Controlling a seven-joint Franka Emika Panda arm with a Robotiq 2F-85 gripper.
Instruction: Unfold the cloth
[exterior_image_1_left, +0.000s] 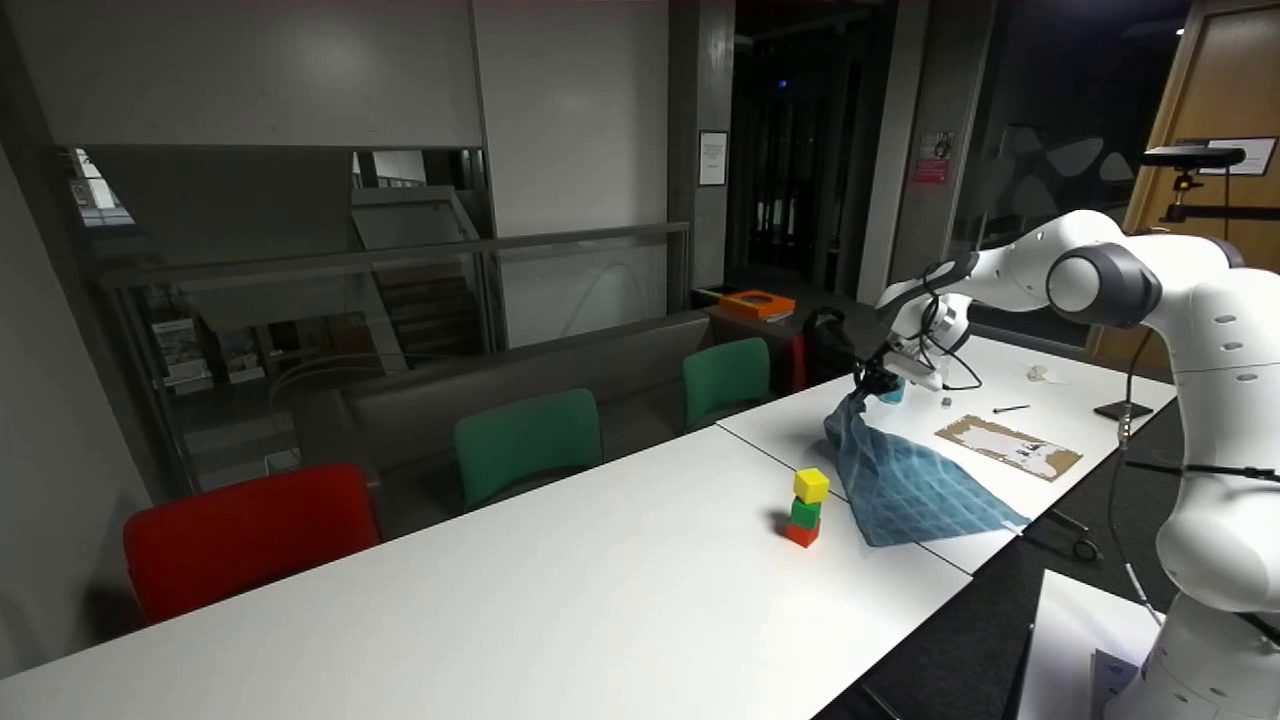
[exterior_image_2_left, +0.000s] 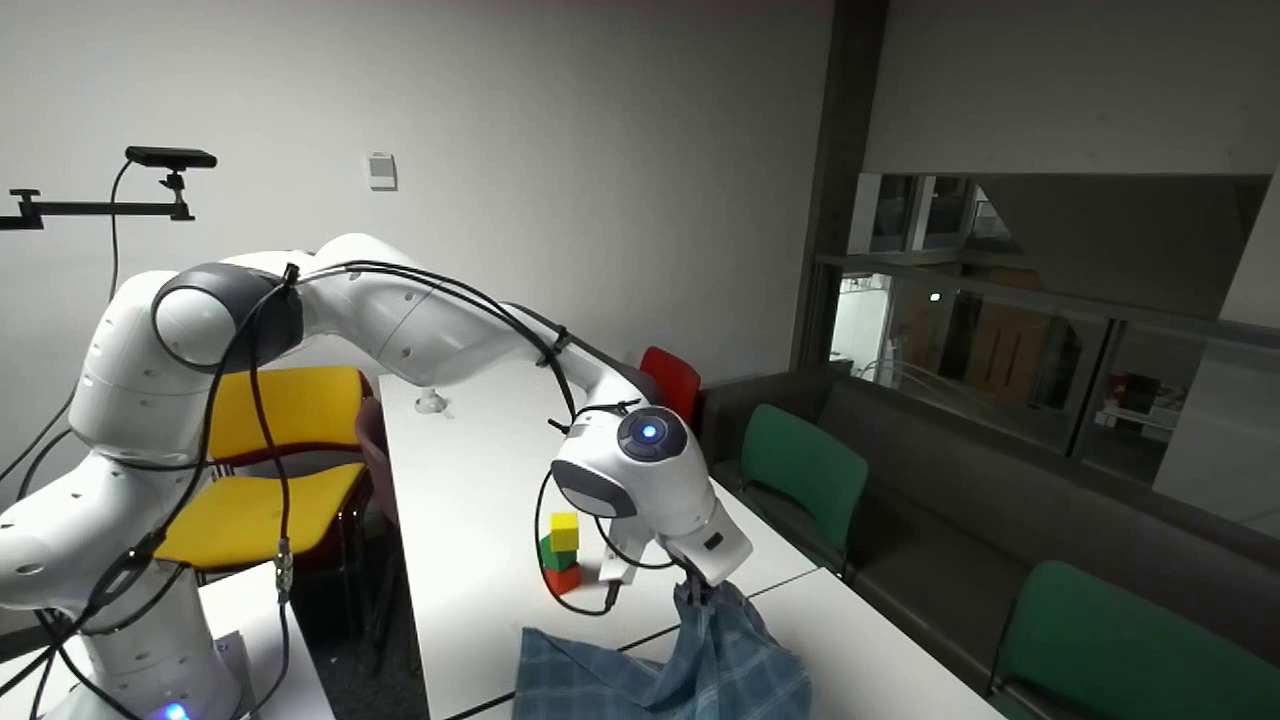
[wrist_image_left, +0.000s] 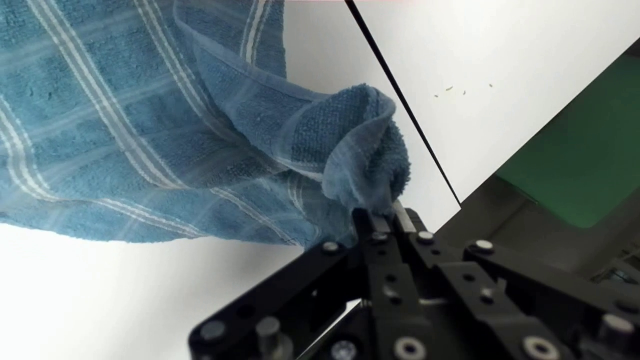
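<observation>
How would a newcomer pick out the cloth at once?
Find the white robot arm and follow it down to the black gripper above the joined white tables. The cloth is what it pinches, the rest draped onto them. Soft blue fabric with pale check lines, it stands apart from the hard-edged yellow-green-red block stack nearby.

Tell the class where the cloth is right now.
In an exterior view, the cloth sits just right of the blocks; in the wrist view, the fingers grip its bunched end.
</observation>
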